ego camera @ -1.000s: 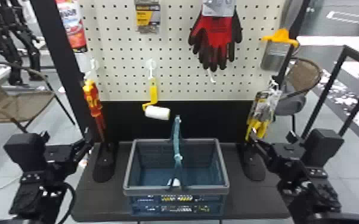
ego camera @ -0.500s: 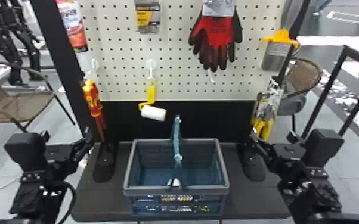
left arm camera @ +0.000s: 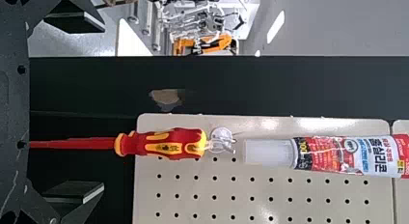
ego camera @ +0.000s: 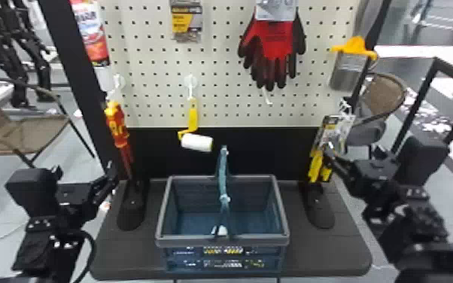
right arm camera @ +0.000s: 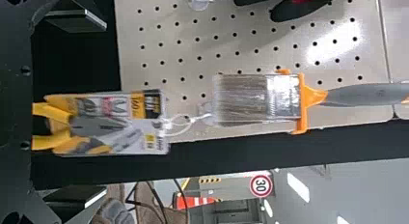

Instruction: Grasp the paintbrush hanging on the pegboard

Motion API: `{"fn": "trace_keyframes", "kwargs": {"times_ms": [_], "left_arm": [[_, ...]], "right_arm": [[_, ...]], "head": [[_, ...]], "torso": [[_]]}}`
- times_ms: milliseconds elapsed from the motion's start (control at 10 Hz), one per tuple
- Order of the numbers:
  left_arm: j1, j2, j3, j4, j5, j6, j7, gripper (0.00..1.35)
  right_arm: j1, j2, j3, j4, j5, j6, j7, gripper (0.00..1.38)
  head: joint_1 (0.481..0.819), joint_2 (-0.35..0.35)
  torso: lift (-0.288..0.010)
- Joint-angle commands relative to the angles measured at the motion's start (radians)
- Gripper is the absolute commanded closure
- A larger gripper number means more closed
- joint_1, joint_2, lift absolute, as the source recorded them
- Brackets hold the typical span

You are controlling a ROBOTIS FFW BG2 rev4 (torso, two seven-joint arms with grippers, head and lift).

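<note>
Paintbrush with a grey handle, orange collar and broad bristles (right arm camera: 255, 99) hangs free, the right end effector (right arm camera: 106, 108) spread wide and empty below it.
Nearest, the left end effector (left arm camera: 104, 107), also parted and empty, is by a red-and-yellow screwdriver (left arm camera: 169, 143), probably having no part in this pick; between the arms, a dark blue-grey plastic basket (ego camera: 256, 240) stands on the black table (ego camera: 327, 259), likely central so either arm can drop things in. Beyond, the right fingers stand either side of carded yellow-handled pliers (right arm camera: 111, 122), so the arm should rise before closing. Above, the brush hangs bristles down on the right of the cream pegboard (right arm camera: 193, 35), presumably held by its handle's top.
</note>
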Motion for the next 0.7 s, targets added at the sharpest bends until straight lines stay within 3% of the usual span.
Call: {"fn": "trace_keyframes", "kwargs": {"times_ms": [0, 100, 300, 600], "left_arm": [[-0.002, -0.001, -0.001, 0.0, 0.0, 0.004, 0.0, 0.15], [-0.003, -0.001, -0.003, 0.002, 0.0, 0.005, 0.0, 0.15], [-0.005, -0.002, -0.001, 0.002, 0.001, 0.005, 0.0, 0.15], [-0.006, -0.005, -0.001, 0.002, 0.008, 0.01, 0.0, 0.15]], "right_arm": [[-0.05, -0.017, -0.027, -0.03, -0.005, 0.065, 0.023, 0.1], [-0.081, -0.018, -0.05, -0.039, 0.002, 0.09, 0.053, 0.1], [-0.151, -0.061, -0.106, -0.026, -0.047, 0.137, 0.149, 0.09], [-0.254, -0.074, -0.185, 0.011, -0.093, 0.197, 0.318, 0.07]], "head": [[0.549, 0.0], [0.549, 0.0], [0.549, 0.0], [0.549, 0.0]], "torso": [[-0.1], [-0.1], [-0.1], [-0.1]]}}
